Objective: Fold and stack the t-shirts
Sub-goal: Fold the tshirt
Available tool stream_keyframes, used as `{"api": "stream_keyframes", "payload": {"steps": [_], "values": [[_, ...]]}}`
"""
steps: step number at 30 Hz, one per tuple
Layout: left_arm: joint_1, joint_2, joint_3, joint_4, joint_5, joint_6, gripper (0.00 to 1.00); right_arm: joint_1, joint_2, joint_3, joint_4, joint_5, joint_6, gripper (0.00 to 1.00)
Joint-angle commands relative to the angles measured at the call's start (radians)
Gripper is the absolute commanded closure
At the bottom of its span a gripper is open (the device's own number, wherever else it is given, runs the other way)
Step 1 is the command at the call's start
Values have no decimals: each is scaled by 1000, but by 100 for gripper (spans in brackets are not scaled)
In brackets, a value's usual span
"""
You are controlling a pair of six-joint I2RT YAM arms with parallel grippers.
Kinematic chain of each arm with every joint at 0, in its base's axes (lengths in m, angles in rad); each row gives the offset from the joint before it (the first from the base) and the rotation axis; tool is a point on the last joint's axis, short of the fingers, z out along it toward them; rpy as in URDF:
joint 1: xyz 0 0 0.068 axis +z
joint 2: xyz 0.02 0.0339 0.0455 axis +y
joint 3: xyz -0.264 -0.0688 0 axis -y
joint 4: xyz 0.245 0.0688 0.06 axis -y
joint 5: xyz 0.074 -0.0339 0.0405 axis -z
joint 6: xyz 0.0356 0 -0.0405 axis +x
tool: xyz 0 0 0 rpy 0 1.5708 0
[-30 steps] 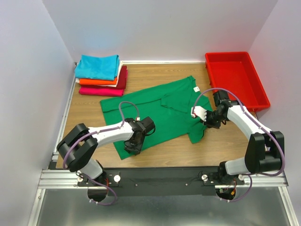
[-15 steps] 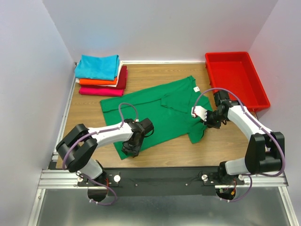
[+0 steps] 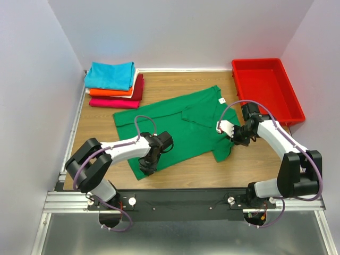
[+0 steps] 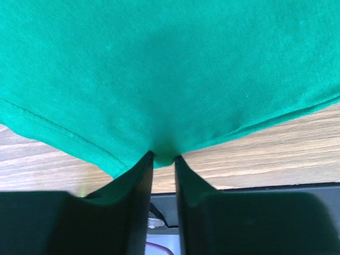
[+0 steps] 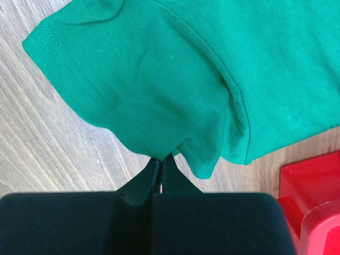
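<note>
Left wrist view has the left gripper (image 4: pixel 162 155) nipped on the near hem of the tee (image 4: pixel 170 69), cloth bunched between its fingertips and lying flat beyond them. The right gripper (image 5: pixel 161 158) is clamped on a sleeve edge, likely two holds for lifting a fold. Since a second ago the left fingers have narrowed and crept hemward; the right looks unchanged.

green tee (image 3: pixel 183 127) spread, folded tees (image 3: pixel 111 77) stacked

Pale lavender walls (image 3: pixel 180 32) enclose an evenly lit wood-grain table (image 3: pixel 175 79), an aluminium rail (image 3: pixel 69 199) along its near edge.
</note>
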State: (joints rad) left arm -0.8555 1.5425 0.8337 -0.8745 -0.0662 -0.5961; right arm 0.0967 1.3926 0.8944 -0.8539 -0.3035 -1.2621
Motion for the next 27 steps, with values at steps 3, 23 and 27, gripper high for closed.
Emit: {"api": "stream_keyframes", "payload": {"steps": [3, 23, 27], "values": [[18, -7, -5, 39, -43, 13, 81, -8, -40, 21, -4, -14, 15, 99], [47, -82, 105, -32, -83, 68, 100, -6, 130, 362, -11, -121, 167, 99], [68, -93, 111, -35, -87, 78, 100, -5, 183, 442, -2, -121, 213, 99]]}}
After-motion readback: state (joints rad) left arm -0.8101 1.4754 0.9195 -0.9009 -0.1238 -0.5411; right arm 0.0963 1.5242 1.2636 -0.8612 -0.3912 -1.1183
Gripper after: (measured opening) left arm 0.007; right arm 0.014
